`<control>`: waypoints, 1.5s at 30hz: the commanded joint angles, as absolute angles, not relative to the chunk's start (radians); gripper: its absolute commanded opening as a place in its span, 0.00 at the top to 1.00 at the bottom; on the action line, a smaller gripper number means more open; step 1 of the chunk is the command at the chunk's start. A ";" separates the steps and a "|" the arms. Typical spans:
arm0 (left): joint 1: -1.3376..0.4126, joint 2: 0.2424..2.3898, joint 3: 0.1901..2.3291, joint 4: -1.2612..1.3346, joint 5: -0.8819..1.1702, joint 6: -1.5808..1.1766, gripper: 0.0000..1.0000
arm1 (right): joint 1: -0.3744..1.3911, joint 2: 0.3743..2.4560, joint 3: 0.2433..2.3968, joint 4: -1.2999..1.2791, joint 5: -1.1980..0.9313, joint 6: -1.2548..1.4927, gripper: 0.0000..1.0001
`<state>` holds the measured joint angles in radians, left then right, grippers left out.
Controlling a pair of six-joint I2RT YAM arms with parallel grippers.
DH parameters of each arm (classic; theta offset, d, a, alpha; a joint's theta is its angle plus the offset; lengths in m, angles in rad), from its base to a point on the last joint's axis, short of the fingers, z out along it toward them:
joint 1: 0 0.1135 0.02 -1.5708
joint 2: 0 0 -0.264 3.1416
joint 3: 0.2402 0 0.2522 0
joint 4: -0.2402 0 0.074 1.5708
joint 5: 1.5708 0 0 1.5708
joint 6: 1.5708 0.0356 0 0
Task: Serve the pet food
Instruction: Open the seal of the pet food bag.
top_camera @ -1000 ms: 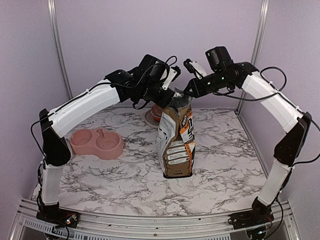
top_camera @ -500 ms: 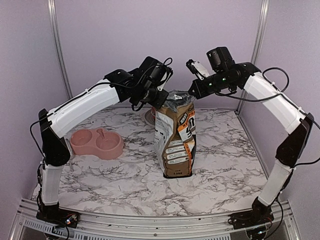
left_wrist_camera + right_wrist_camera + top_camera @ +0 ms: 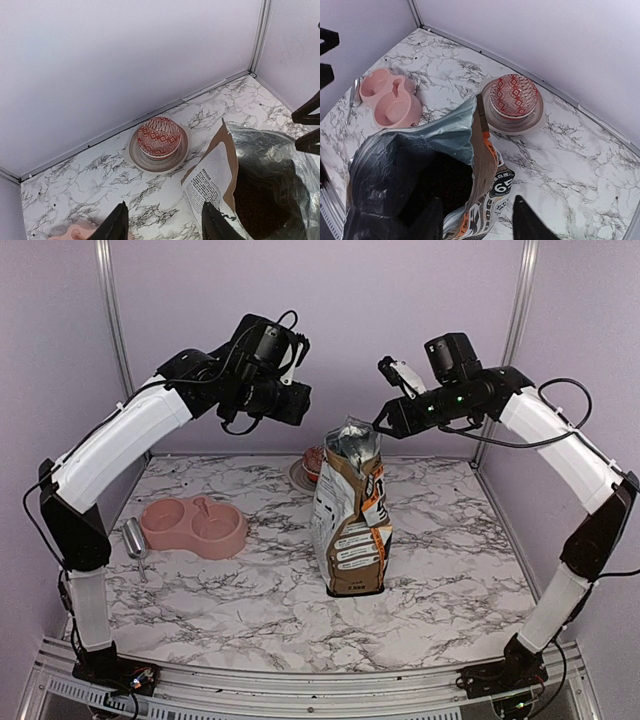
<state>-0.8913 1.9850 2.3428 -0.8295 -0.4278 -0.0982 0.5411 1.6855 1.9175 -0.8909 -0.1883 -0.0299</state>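
My left arm has swung up and away from the bag (image 3: 352,520), left fingers (image 3: 116,227) and right fingers (image 3: 526,220) both released and empty; the pet food (image 3: 260,200) sits inside the opened bag upright on the desk (image 3: 450,540), so next I probably must move kibble to the pink bowl (image 3: 193,526).

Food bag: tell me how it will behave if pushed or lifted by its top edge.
The bag stands tall on a narrow base, so a push near the top would probably tip it. Its crumpled foil mouth looks floppy; a grip there may just fold the wall. The dark kibble inside likely makes it bottom-heavy.
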 commanded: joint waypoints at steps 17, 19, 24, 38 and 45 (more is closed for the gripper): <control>-0.888 2.027 2.359 -0.868 -0.049 -0.480 0.45 | 0.563 1.661 1.865 -0.846 -0.228 -0.027 0.31; -0.888 2.042 2.359 -0.874 -0.038 -0.487 0.46 | 0.566 1.664 1.857 -0.847 -0.220 -0.028 0.32; -0.888 2.067 2.359 -0.894 -0.035 -0.492 0.58 | 0.568 1.660 1.837 -0.841 -0.207 -0.030 0.36; -0.886 2.078 2.454 -0.985 -0.114 -0.462 1.00 | 0.568 1.663 1.853 -0.836 -0.210 -0.041 0.68; -0.862 2.005 2.468 -1.005 -0.193 -0.436 1.00 | 0.569 1.661 1.879 -0.850 -0.192 -0.042 1.00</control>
